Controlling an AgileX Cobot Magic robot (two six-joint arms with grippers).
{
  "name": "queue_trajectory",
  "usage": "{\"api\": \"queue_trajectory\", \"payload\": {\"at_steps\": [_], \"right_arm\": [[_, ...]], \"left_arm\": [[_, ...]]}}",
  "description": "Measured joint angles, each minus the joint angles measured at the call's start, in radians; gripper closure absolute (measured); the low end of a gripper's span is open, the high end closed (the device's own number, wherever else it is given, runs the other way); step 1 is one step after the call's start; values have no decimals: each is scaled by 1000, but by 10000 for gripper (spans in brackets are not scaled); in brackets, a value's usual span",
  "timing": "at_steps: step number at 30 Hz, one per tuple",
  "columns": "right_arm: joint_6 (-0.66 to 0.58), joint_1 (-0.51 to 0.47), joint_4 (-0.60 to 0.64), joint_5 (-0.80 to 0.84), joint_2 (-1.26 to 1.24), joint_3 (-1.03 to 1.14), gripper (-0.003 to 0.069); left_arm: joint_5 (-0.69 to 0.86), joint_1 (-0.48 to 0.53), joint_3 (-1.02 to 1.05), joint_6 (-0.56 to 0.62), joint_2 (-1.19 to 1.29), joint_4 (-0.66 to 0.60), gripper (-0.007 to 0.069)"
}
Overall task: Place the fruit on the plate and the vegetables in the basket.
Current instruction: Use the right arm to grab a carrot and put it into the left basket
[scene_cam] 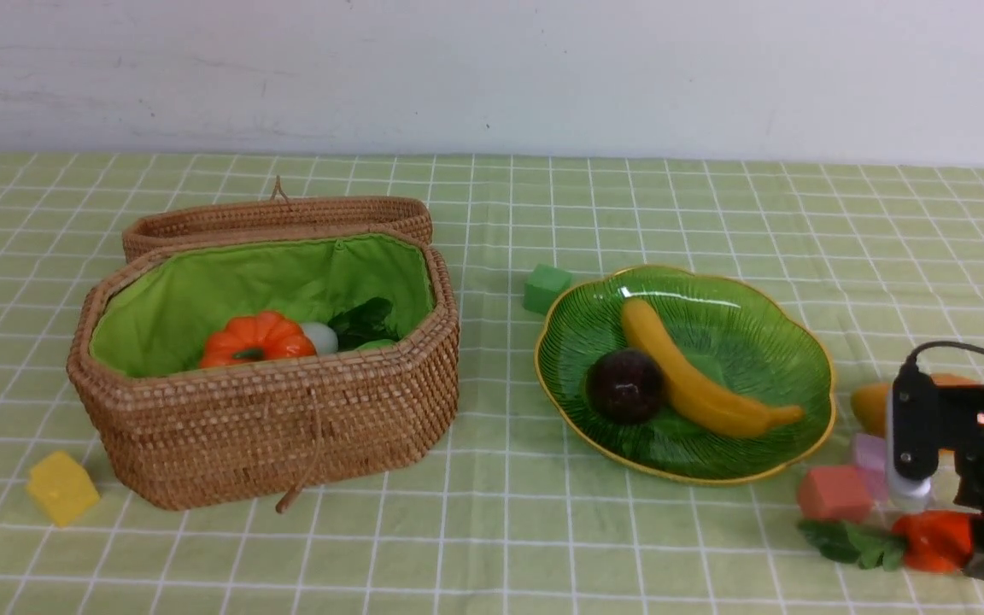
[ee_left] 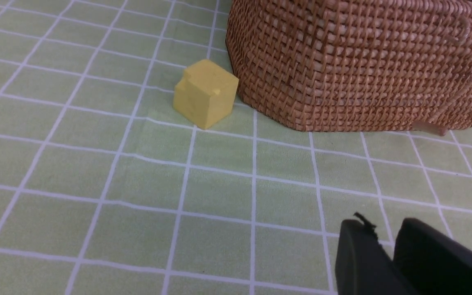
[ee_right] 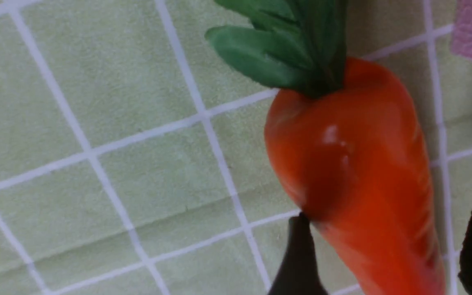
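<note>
Orange-red glossy carrot (ee_right: 355,164) w/ green leaves lies ungripped btwn spread fingers of right tool (ee_right: 389,215); left tool (ee_left: 387,233) partly open.

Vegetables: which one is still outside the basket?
The orange-red carrot, lying on the cloth, straddled by the open right gripper. The pumpkin and white radish sit inside the basket.

mango (scene_cam: 869,410) mostly behind right arm (scene_cam: 962,423), carrot (ee_right: 363,176) tip cropped, radish (scene_cam: 319,338) seemingly half-hidden
</note>
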Motion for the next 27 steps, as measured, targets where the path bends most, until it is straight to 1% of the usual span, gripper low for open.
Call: {"api": "queue_trajectory", "payload": {"at_steps": [2,4,5,6,10,12,15,17,20,21,23,24,25,26,27], "right_arm": [[-1,0,1,7,49,-2,196],[-1,0,10,22,55,-7,265],[-1,0,12,31,56,-7,313],[-1,0,15,35,53,-7,333],[-1,5,42,51,23,-3,328],[-16,30,85,75,-43,0,328],[-72,120,163,117,-152,0,328],[-86,172,192,136,-192,0,328],[-97,337,269,147,-272,-5,328],[-87,408,305,142,-284,-18,328],[-49,509,367,111,-281,-62,328],[2,578,411,74,-266,-116,328],[11,587,417,58,-259,-125,328],[96,648,455,-8,-218,-210,328],[132,670,467,-35,-192,-260,328]], "left_arm": [[0,0,0,0,0,0,494],[0,0,0,0,0,0,493],[0,0,0,0,0,0,491],[0,0,0,0,0,0,490],[0,0,0,0,0,0,487],[0,0,0,0,0,0,485],[0,0,0,0,0,0,481],[0,0,0,0,0,0,480],[0,0,0,0,0,0,477],[0,0,0,0,0,0,476],[0,0,0,0,0,0,473],[0,0,0,0,0,0,472],[0,0,0,0,0,0,472],[0,0,0,0,0,0,470],[0,0,0,0,0,0,469]]}}
